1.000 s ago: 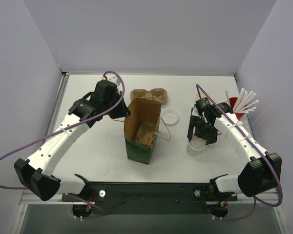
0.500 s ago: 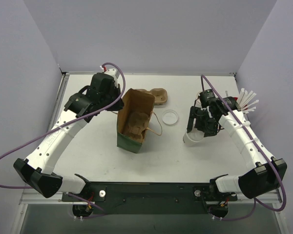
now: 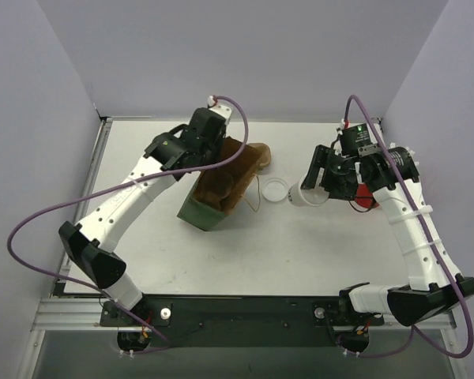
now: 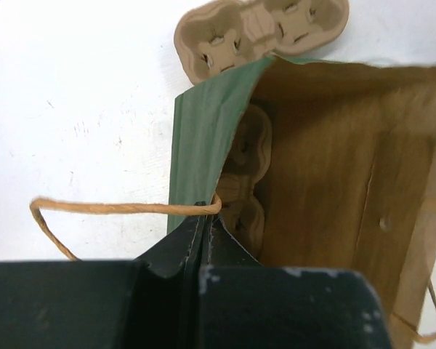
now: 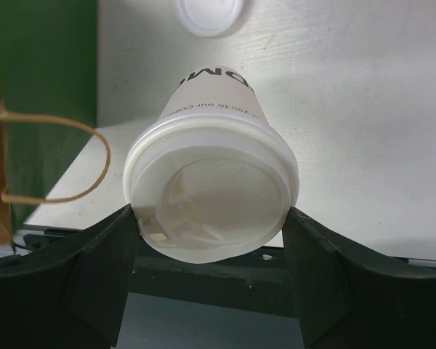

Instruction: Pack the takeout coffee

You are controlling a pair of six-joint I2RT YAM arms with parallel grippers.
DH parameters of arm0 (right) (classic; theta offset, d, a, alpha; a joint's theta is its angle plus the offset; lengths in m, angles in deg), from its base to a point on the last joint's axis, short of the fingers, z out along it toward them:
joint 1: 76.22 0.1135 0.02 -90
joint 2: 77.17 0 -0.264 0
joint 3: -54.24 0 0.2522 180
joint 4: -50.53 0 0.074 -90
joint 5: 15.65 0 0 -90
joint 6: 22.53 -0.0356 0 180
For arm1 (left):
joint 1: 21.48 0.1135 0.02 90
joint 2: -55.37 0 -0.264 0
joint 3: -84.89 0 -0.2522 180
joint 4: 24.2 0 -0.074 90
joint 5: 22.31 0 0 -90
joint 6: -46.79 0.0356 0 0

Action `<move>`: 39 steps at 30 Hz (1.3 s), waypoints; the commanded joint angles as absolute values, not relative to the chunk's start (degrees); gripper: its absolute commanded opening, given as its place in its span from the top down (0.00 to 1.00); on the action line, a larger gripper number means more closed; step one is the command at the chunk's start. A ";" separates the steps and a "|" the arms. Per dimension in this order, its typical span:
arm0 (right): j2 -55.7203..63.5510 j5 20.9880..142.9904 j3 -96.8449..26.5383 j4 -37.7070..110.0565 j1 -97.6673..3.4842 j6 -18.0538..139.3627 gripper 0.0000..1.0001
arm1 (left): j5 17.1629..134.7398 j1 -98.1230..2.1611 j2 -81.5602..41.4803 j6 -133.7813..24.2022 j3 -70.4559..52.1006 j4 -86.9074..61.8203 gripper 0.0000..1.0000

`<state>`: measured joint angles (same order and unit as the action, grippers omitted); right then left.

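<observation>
A white takeout coffee cup [image 5: 211, 109] with a lid [image 5: 214, 200] lies tipped on its side in the air, and my right gripper [image 5: 212, 218] is shut on it just under the lid. From above, this cup [image 3: 304, 194] hangs right of the green paper bag [image 3: 197, 212]. My left gripper [image 4: 203, 212] is shut on the bag's rim [image 4: 203, 138] next to a twine handle [image 4: 94, 209], and the bag leans over. A brown pulp carrier [image 4: 243, 174] sits inside the bag. No other coffee cup shows.
A second pulp carrier [image 3: 258, 154] lies behind the bag. A loose white lid [image 3: 274, 189] rests on the table [image 3: 300, 253] between bag and cup. A red cup of straws [image 3: 369, 196] stands half hidden behind my right arm.
My right gripper has lifted the cup off the table, carried it back, and tipped it sideways. My left arm has swung right, tilting the bag and dragging it left.
</observation>
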<state>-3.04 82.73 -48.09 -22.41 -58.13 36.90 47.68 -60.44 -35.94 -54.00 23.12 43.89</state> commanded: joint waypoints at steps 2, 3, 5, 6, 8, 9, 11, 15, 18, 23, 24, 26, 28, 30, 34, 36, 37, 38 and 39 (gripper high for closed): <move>-3.34 85.51 -54.52 -24.84 -57.94 34.34 0.46 | 39.57 -63.93 -40.69 -54.18 27.98 46.77 1.00; -3.51 85.60 -56.18 -24.84 -58.02 33.55 0.46 | 39.30 -64.28 -41.22 -54.89 28.42 47.12 1.00; -3.86 86.12 -57.60 -24.93 -58.03 33.02 0.46 | 38.34 -64.90 -42.28 -56.38 29.66 47.74 1.00; -4.04 86.30 -58.91 -24.93 -57.94 32.75 0.46 | 38.07 -64.90 -42.63 -56.83 30.18 47.83 1.00; -4.13 87.09 -60.24 -24.84 -58.02 31.88 0.46 | 37.11 -65.07 -43.60 -58.49 32.20 49.14 1.00; -4.13 87.35 -60.68 -24.93 -58.03 31.70 0.46 | 36.67 -64.99 -43.95 -58.76 33.16 49.76 1.00; -3.87 87.97 -62.08 -24.67 -57.94 31.17 0.46 | 34.13 -65.08 -44.91 -58.51 35.44 51.43 1.00; -3.60 89.20 -63.23 -23.79 -58.02 30.47 0.46 | 28.94 -65.16 -45.53 -55.52 38.09 53.10 1.00; -3.34 90.95 -63.58 -22.38 -58.03 29.42 0.46 | 22.90 -67.00 -46.58 -52.18 38.98 54.16 1.00; -2.64 92.36 -64.20 -20.72 -57.85 28.62 0.46 | 11.19 -71.75 -50.53 -50.07 39.76 56.27 1.00; -2.63 92.37 -64.11 -20.54 -57.94 28.36 0.46 | 9.52 -72.36 -51.67 -49.72 39.77 56.36 1.00; -2.46 92.89 -63.93 -19.83 -57.94 28.27 0.46 | 5.12 -73.42 -52.47 -47.53 39.24 55.66 1.00; -2.63 92.98 -63.32 -19.48 -57.94 27.92 0.46 | 3.27 -73.95 -53.00 -46.73 38.36 54.43 1.00; -2.90 92.98 -62.01 -18.78 -57.94 27.74 0.46 | 5.36 -74.30 -53.70 -47.77 38.88 55.56 1.00; -4.65 93.86 -58.15 -15.45 -57.85 26.08 0.46 | 9.06 -75.09 -55.81 -50.85 40.99 58.02 1.00; -5.36 94.21 -56.47 -14.39 -57.85 25.55 0.46 | 11.16 -75.18 -56.95 -53.40 43.45 59.78 1.00; -5.88 94.21 -55.33 -13.69 -57.94 25.37 0.46 | 11.61 -75.27 -57.04 -53.93 44.07 59.96 1.00; -6.06 94.12 -54.97 -13.24 -57.85 25.02 0.46 | 12.49 -75.36 -57.05 -54.63 44.51 59.96 1.00; -6.24 94.12 -54.62 -13.07 -57.94 24.93 0.46 | 13.80 -75.36 -56.96 -54.81 44.60 59.70 1.00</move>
<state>-4.15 92.94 -56.60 -16.35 -58.13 26.76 11.18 -74.76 -57.05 -51.59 40.78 58.11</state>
